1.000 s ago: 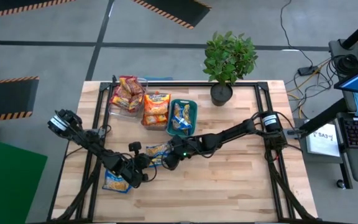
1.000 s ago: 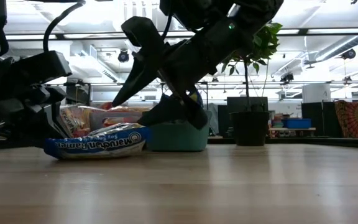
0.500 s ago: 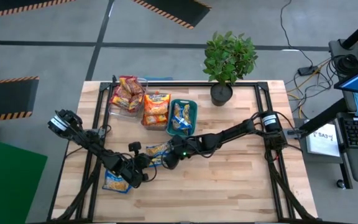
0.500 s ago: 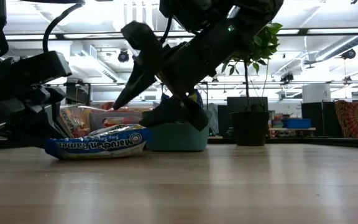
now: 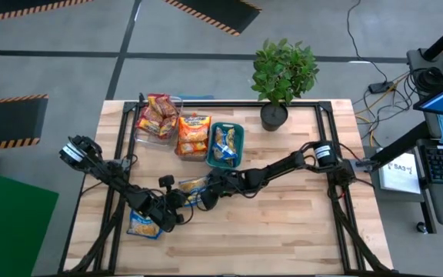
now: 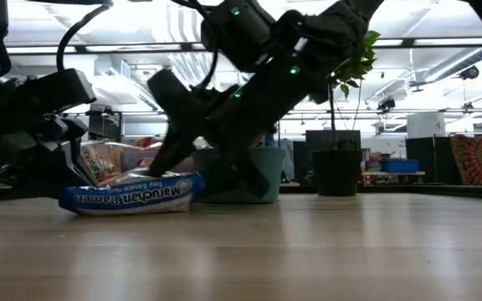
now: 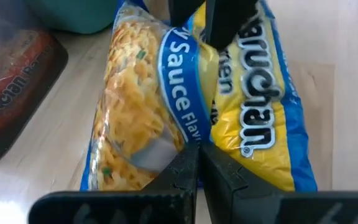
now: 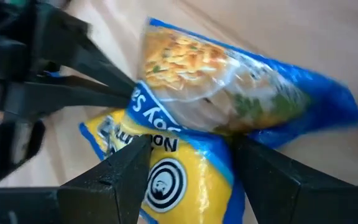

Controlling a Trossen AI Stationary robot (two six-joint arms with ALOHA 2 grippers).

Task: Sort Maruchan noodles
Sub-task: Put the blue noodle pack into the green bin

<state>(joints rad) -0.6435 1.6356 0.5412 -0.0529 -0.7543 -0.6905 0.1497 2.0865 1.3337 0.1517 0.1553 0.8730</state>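
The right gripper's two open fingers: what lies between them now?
The blue-and-yellow noodle packet; the right gripper straddles it, seen in the right wrist view.

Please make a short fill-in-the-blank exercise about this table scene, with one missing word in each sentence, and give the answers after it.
1. The right tool stands ____ over the blue-and-yellow plastic ramen packet on the wooden table.
2. The left tool is ____, its tips touching that packet.
3. The teal rectangular bin holds a ____-and-yellow packet.
4. The potted green plant stands at the table's ____ edge, beside the bins.

Missing words: open; shut; blue; far
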